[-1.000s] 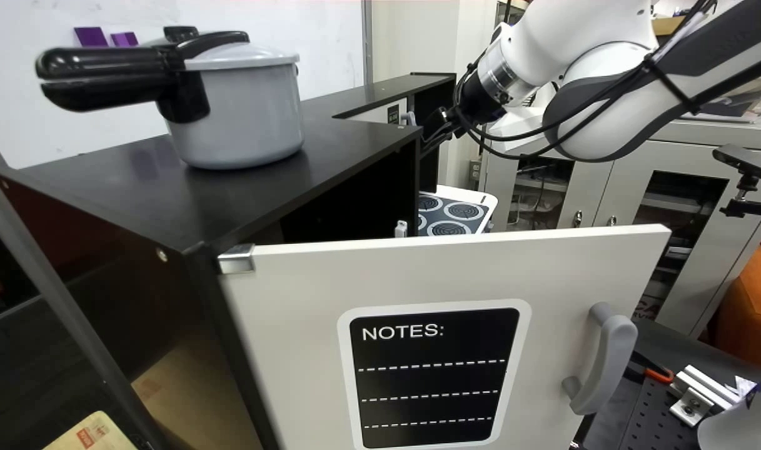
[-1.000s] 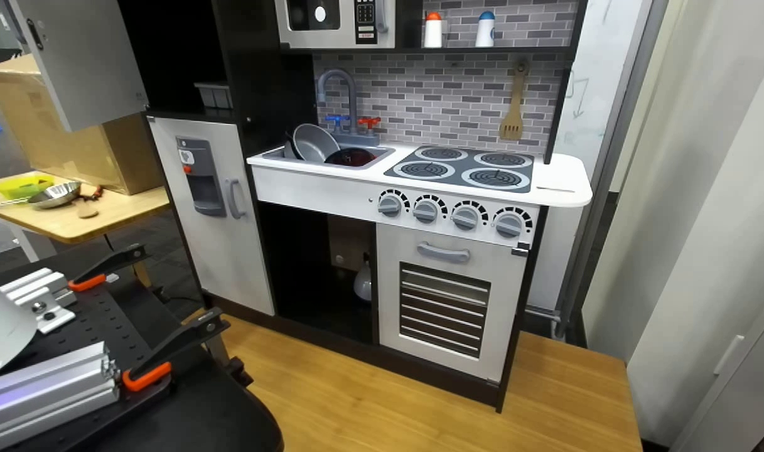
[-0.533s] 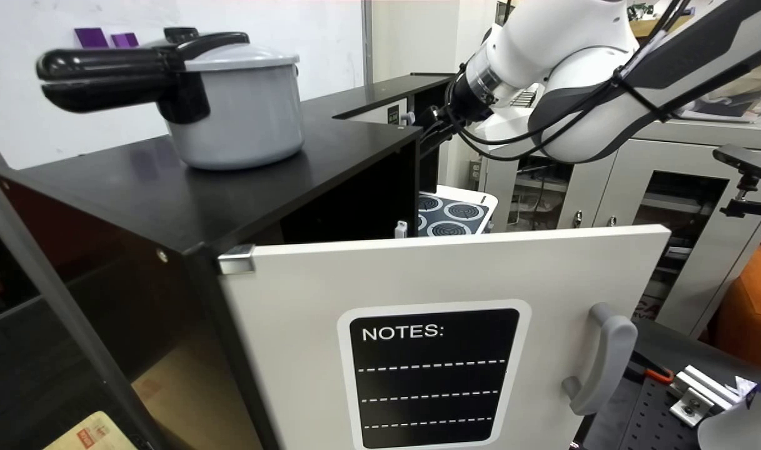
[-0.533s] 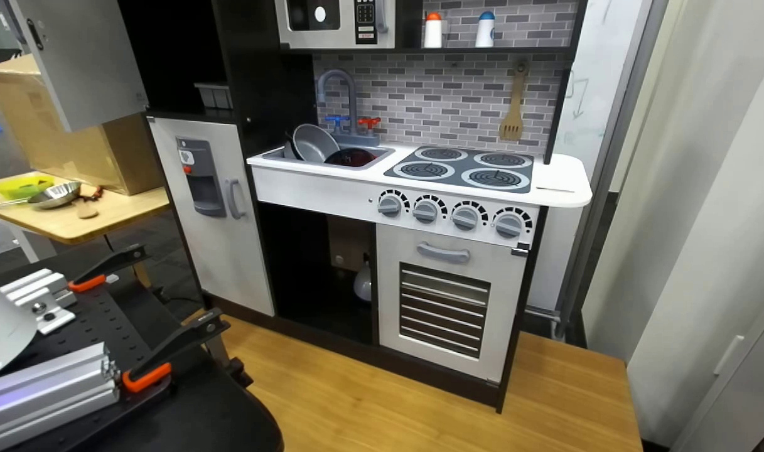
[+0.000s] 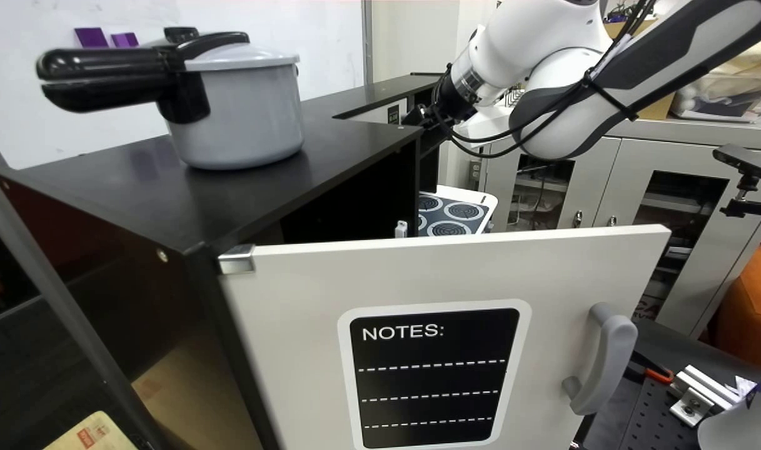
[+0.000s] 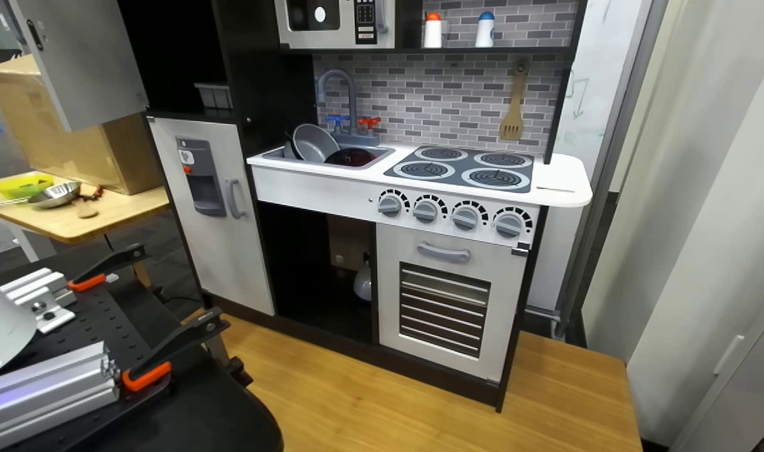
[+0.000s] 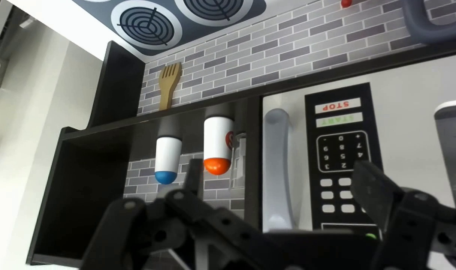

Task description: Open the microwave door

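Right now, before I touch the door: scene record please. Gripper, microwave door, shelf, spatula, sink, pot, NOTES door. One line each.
Gripper: open, straddling the handle in the wrist view; contact can't be told
Microwave door: shut
Shelf: orange-top shaker, blue-top shaker
Spatula: hanging on the tiled wall
Sink: gray pan, tilted
Pot: lidded, on the cabinet top
NOTES door: swung open

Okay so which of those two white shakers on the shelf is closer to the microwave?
The orange-topped shaker; the blue-topped shaker stands farther along the shelf from the microwave.
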{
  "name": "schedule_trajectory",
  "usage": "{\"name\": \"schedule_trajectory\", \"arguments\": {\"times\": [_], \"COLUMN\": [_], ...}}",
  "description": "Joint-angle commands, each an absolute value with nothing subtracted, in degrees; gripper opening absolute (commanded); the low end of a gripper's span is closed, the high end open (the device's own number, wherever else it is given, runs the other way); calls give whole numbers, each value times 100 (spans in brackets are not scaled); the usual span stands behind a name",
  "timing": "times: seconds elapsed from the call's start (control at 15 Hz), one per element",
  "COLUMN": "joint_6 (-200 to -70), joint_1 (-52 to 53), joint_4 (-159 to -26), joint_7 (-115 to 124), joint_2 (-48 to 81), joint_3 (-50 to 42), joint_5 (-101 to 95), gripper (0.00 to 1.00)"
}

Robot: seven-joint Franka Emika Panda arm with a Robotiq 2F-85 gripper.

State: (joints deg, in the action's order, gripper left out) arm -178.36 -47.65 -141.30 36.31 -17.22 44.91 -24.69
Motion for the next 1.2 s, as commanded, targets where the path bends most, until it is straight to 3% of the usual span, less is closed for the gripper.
{"name": "schedule_trajectory", "arguments": {"times": [0.0, 0.93, 1.07, 1.13], "joint_6": [-17829, -17745, -17742, -17745], "joint_1": [-5216, -5132, -5161, -5166], "joint_4": [-13932, -14035, -14012, -14006], "joint_7": [3708, 3642, 3659, 3658], "joint_2": [-1535, -1581, -1575, -1567], "joint_3": [4833, 4809, 4834, 4841], "joint_5": [-2631, -2467, -2473, -2478], "gripper": [100, 98, 73, 68]}}
